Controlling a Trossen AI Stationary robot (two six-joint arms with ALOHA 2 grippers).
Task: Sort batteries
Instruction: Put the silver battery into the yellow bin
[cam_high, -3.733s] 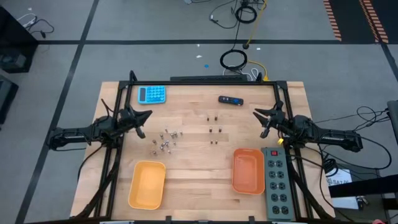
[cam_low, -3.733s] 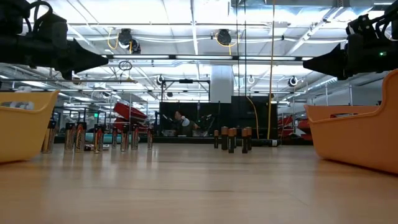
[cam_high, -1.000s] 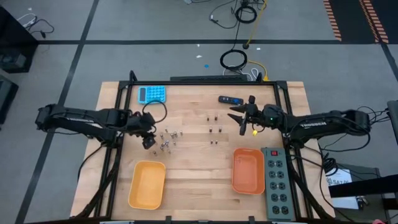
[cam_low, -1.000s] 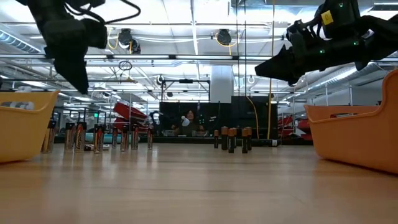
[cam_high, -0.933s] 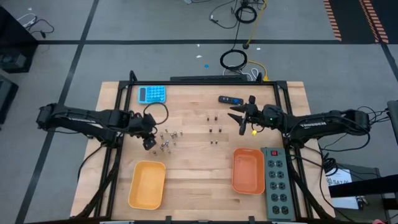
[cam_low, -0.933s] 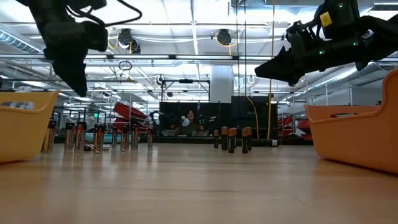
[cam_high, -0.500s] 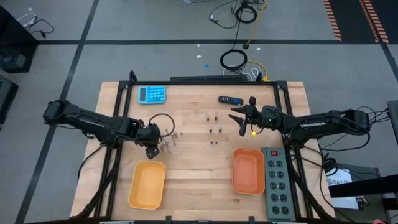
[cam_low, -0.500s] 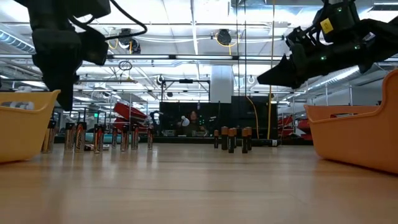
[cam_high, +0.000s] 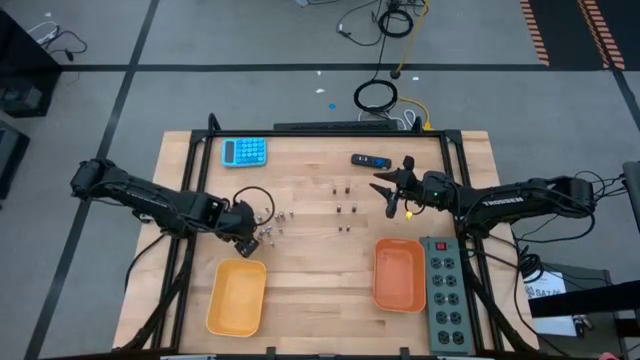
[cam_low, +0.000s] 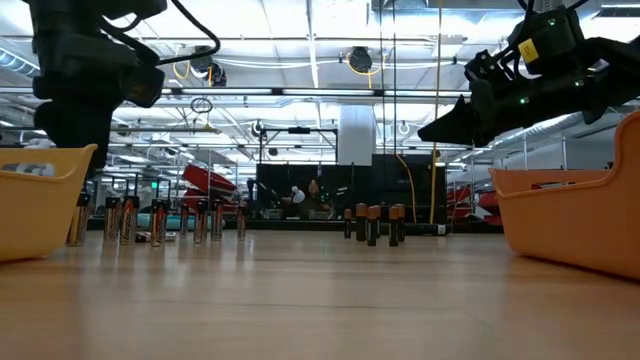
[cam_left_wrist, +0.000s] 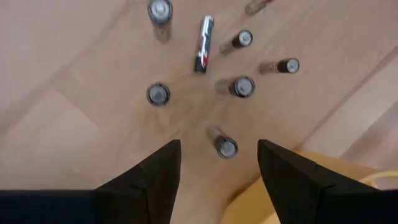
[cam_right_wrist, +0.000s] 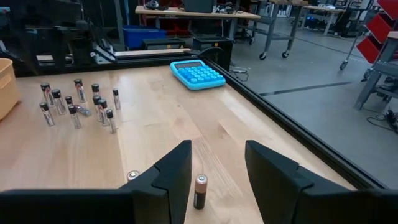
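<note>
The left claw (cam_high: 247, 240) has swung down over the silvery batteries (cam_high: 272, 224) left of centre on the worktop (cam_high: 320, 270), fingers apart around one standing cell (cam_left_wrist: 226, 147): a pick looks near. The right claw (cam_high: 387, 190), fingers apart and empty, has edged toward the darker batteries (cam_high: 345, 208) at centre.

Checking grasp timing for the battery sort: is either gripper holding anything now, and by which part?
Nothing is held. The left gripper is open above a standing silvery battery; the right gripper is open with nothing between its fingers.
</note>
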